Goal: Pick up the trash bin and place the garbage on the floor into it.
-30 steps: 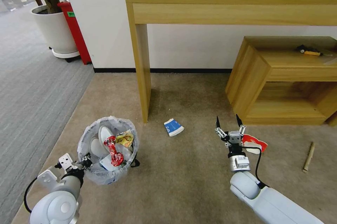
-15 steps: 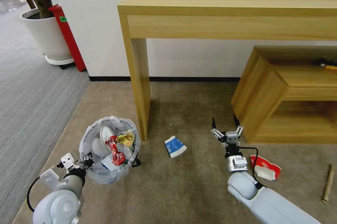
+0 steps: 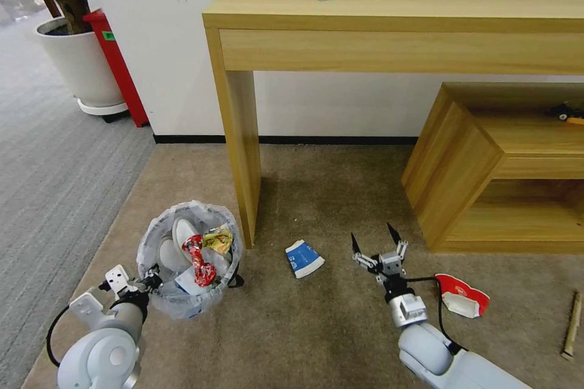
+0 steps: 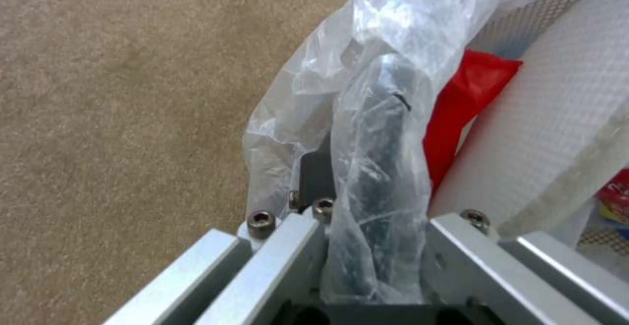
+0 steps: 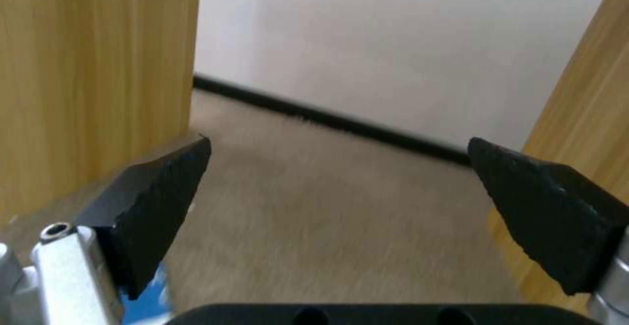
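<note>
Beige carpet [image 3: 316,328] runs up to a white wall, with a wooden desk [image 3: 395,5] against it and a low shelf unit [image 3: 486,157] under the desk's right half.

Left gripper [image 3: 141,284] is clamped on the near rim of the bin [image 3: 188,258], which sits left of the desk's left leg. In the left wrist view the jaws are shut on the bag-covered rim [image 4: 380,133]. Bin already holds a white slipper [image 3: 181,234] and a red wrapper [image 3: 198,261].

Carton [image 3: 303,258] lies flat on the carpet, just right of the desk leg, between bin and right gripper.

Right gripper [image 3: 377,241] hovers above the carpet, jaws spread wide, nothing between them, pointed toward the wall. Carton is off to its left, near but outside the jaws; a blue patch, probably the carton, shows past the left finger [image 5: 147,202] in the right wrist view.

Cup [image 3: 462,294] lies on its side to the right of that arm. Stick [image 3: 572,325] is on the carpet at far right.

Step, as I read it: collection phase, bin in hand, right arm lining up on a floor item, probably the carton. Next move needs a shift left, a descent, and jaws straddling the carton's narrow side before closing.
</note>
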Controlling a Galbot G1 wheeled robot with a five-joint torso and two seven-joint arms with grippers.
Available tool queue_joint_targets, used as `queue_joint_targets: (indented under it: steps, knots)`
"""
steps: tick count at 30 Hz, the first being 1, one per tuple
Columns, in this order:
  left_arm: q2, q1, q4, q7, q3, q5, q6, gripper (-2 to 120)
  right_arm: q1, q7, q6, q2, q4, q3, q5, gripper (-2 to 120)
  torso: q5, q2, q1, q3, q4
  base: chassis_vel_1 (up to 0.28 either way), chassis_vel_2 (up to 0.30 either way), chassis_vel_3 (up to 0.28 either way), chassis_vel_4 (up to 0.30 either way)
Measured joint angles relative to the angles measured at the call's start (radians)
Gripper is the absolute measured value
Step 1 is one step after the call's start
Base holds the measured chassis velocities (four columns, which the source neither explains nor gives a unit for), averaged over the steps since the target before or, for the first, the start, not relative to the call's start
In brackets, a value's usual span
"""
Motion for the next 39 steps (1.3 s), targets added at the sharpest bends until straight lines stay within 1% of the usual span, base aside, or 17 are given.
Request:
queue_joint_targets:
  steps: [2,4,6,7,10,15,20,22,24,25,27,28,30,31,32,34,39]
  knots:
    - [-0.003,0.001,-0.016,-0.001,-0.001,-0.004,0.000,0,-0.004,-0.035,-0.006,-0.005,-0.002,-0.024,0.067,100,0.0002,0.000,0.000,0.000,-0.0001,0.000,0.000,0.000,0.000]
    - [-0.003,0.004,-0.025,-0.001,-0.001,-0.005,0.000,0,-0.003,-0.046,-0.005,-0.004,-0.006,-0.036,0.098,100,0.0001,0.000,0.000,0.000,-0.0001,0.000,0.000,0.000,0.000]
    - [-0.006,0.018,-0.047,-0.001,-0.002,-0.006,0.001,0,0.007,-0.094,0.000,0.003,-0.022,-0.071,0.170,100,0.0003,0.000,0.000,0.000,-0.0001,0.000,0.000,0.000,0.000]
    - [-0.006,0.018,-0.047,-0.001,-0.002,-0.006,0.001,0,0.007,-0.094,0.000,0.003,-0.022,-0.071,0.170,100,0.0003,0.000,0.000,0.000,-0.0001,0.000,0.000,0.000,0.000]
    - [-0.010,0.035,-0.065,-0.001,-0.013,-0.005,0.001,0,0.023,-0.148,0.019,0.027,-0.067,-0.095,0.220,100,0.0003,0.000,0.000,0.000,0.0001,0.000,0.000,0.000,0.000]
    - [-0.022,0.050,-0.073,-0.001,-0.014,0.006,0.004,0,0.020,-0.161,0.015,0.070,-0.086,-0.095,0.282,100,0.0004,0.000,0.000,0.000,0.0002,0.000,0.000,0.000,0.000]
    - [-0.031,0.053,-0.071,-0.001,-0.010,0.019,0.005,0,0.001,-0.153,0.001,0.076,-0.071,-0.085,0.356,100,0.0001,0.000,0.000,0.000,-0.0001,0.000,0.000,0.000,0.000]
    - [-0.038,0.052,-0.064,0.000,-0.006,0.027,0.005,0,-0.007,-0.155,-0.001,0.074,-0.058,-0.074,0.423,100,0.0001,0.000,0.000,0.000,-0.0001,0.000,0.000,0.000,0.000]
    - [-0.041,0.052,-0.061,0.001,-0.003,0.032,0.005,0,-0.008,-0.161,-0.001,0.073,-0.053,-0.070,0.458,100,0.0002,0.000,0.000,0.000,0.0000,0.000,0.000,0.000,0.000]
    - [-0.047,0.051,-0.058,0.003,0.001,0.040,0.005,0,-0.008,-0.198,0.022,0.072,-0.053,-0.067,0.522,100,0.0000,0.000,0.000,0.000,0.0000,0.000,0.000,0.000,0.000]
    - [-0.059,0.050,-0.052,0.008,0.008,0.054,0.004,0,-0.001,-0.320,0.075,0.075,-0.055,-0.065,0.670,100,0.0002,0.000,0.000,0.000,0.0000,0.000,0.000,0.000,0.000]
    - [-0.059,0.050,-0.052,0.008,0.008,0.054,0.004,0,-0.001,-0.320,0.075,0.075,-0.055,-0.065,0.670,100,0.0002,0.000,0.000,0.000,0.0000,0.000,0.000,0.000,0.000]
    - [-0.066,0.051,-0.047,0.011,0.013,0.066,0.002,0,0.005,-0.437,0.103,0.080,-0.052,-0.065,0.817,98,0.0000,0.000,0.000,0.000,0.0000,0.000,0.000,0.000,0.000]
    - [-0.066,0.051,-0.047,0.011,0.013,0.066,0.002,0,0.005,-0.437,0.103,0.080,-0.052,-0.065,0.817,98,0.0000,0.000,0.000,0.000,0.0000,0.000,0.000,0.000,0.000]
    - [-0.068,0.051,-0.045,0.011,0.014,0.069,0.002,0,0.010,-0.474,0.114,0.088,-0.063,-0.072,0.855,95,0.0000,0.000,0.000,0.000,0.0000,0.000,0.000,0.000,0.000]
    - [-0.069,0.050,-0.043,0.012,0.014,0.071,0.001,0,0.013,-0.485,0.115,0.102,-0.078,-0.078,0.875,92,0.0002,0.000,0.000,0.000,0.0001,0.000,0.000,0.000,0.000]
    - [-0.070,0.048,-0.034,0.012,0.010,0.072,0.000,0,0.020,-0.479,0.103,0.139,-0.100,-0.081,0.904,95,0.0001,0.000,0.000,0.000,0.0000,0.000,0.000,0.000,0.000]
